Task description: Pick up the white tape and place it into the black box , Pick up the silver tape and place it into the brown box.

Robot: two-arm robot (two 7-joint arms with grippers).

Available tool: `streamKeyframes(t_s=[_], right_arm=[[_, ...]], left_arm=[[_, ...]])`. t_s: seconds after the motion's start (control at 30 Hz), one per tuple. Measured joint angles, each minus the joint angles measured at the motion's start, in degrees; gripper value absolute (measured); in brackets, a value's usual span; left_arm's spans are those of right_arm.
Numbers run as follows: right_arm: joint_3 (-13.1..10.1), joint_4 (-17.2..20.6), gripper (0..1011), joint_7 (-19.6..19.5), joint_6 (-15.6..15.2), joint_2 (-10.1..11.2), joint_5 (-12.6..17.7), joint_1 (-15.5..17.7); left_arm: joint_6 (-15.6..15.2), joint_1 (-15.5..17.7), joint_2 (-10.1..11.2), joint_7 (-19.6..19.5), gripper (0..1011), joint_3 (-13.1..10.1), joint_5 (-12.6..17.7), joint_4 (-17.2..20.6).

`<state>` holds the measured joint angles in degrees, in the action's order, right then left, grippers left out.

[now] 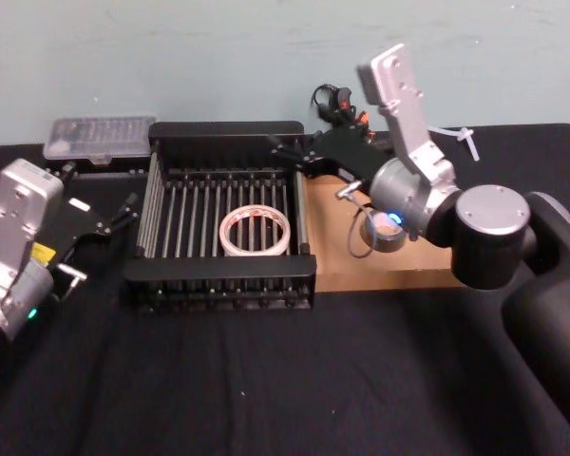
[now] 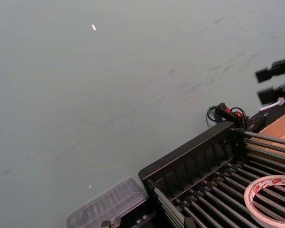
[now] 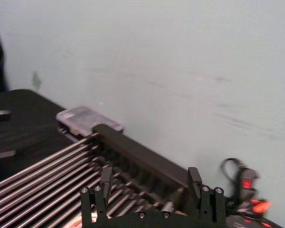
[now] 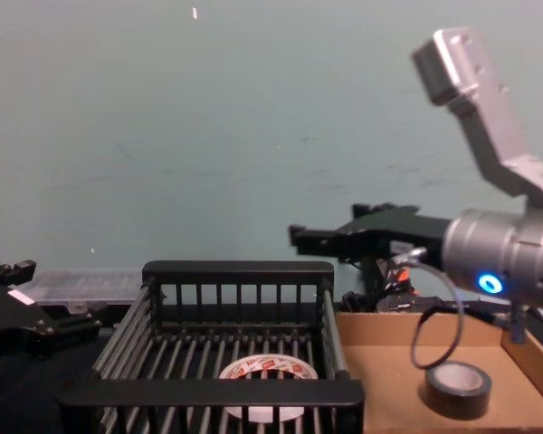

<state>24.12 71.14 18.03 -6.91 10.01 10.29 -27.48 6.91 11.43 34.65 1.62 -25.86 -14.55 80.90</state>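
While the white tape [image 1: 256, 231] lies flat, hole upward, on the slatted floor of the black box [image 1: 218, 138], one roll alone there, the silver tape [image 1: 384, 230] rests flat on its side face in the brown box [image 1: 328, 249], also alone, at about three o'clock from the crate. One crate and one tray stand side by side, touching. The right gripper [image 1: 287, 152] hangs empty with fingers spread over the crate's far right corner, at twelve o'clock of the tray. The left gripper [image 1: 130, 209], at nine o'clock beside the crate, holds nothing, fingers parted.
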Motion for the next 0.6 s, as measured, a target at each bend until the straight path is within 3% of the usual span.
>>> streamKeyframes(t_s=[0.33,0.6], right_arm=[[-5.6,7.7,1002,-7.0,0.2,1.9,-2.0,6.7],[-9.0,10.6,1002,-10.4,0.1,2.9,-3.5,11.0]], left_arm=[[0.0,0.0,0.0,0.0,1001,0.0,0.0,0.0],[0.0,0.0,0.0,0.0,1001,0.0,0.0,0.0]])
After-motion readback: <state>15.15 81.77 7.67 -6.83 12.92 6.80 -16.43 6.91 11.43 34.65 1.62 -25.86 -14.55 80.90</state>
